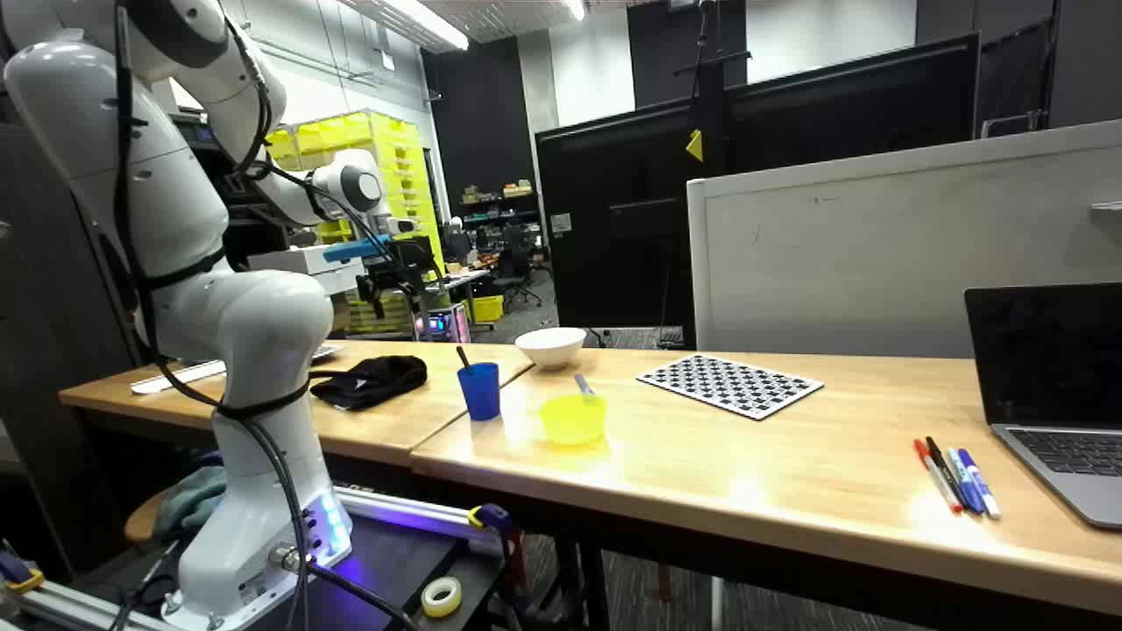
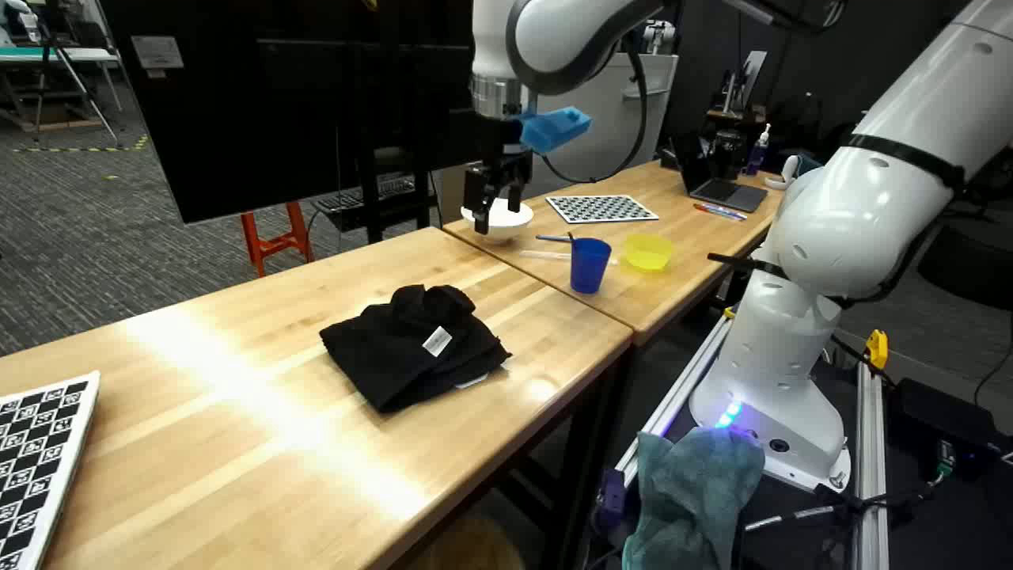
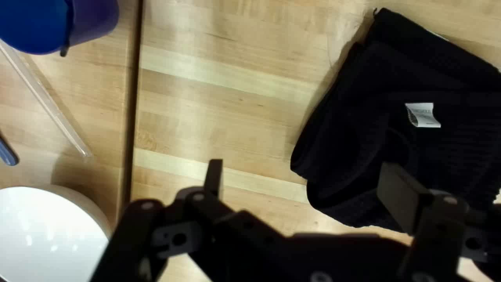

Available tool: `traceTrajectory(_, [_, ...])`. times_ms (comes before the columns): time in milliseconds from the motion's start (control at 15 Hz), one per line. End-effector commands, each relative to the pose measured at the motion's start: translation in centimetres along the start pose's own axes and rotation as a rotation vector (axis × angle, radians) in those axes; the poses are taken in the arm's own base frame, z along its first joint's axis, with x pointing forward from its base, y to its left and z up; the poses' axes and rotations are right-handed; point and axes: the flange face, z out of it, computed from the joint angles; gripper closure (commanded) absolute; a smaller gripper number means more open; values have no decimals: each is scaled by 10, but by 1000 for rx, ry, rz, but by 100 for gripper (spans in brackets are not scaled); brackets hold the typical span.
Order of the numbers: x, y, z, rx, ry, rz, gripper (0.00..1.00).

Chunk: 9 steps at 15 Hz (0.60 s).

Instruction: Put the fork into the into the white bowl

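Nearest, a black two-fingered gripper is spread wide, empty; a clear-plastic stick and blue-grey handle are seen near the round white bowl; far ends unseen, the fork cannot be identified; the wrong piece could be grasped, or the tapered blue cup knocked by that spread.

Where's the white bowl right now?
In the wrist view, the white bowl sits lower left, just left of the table seam; the clear stick and the blue cup appear above it in the picture.

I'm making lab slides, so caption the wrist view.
Open jaws above a wooden tabletop, black fabric at picture right, white bowl and blue cup across the seam at left.
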Motion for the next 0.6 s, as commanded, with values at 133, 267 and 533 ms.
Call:
traceTrajectory(133, [0,0,0,0,-1,0,0])
traceTrajectory(267, [0,0,0,0,-1,0,0])
traceTrajectory(533, [-1,20,-5,26,22,-33,0])
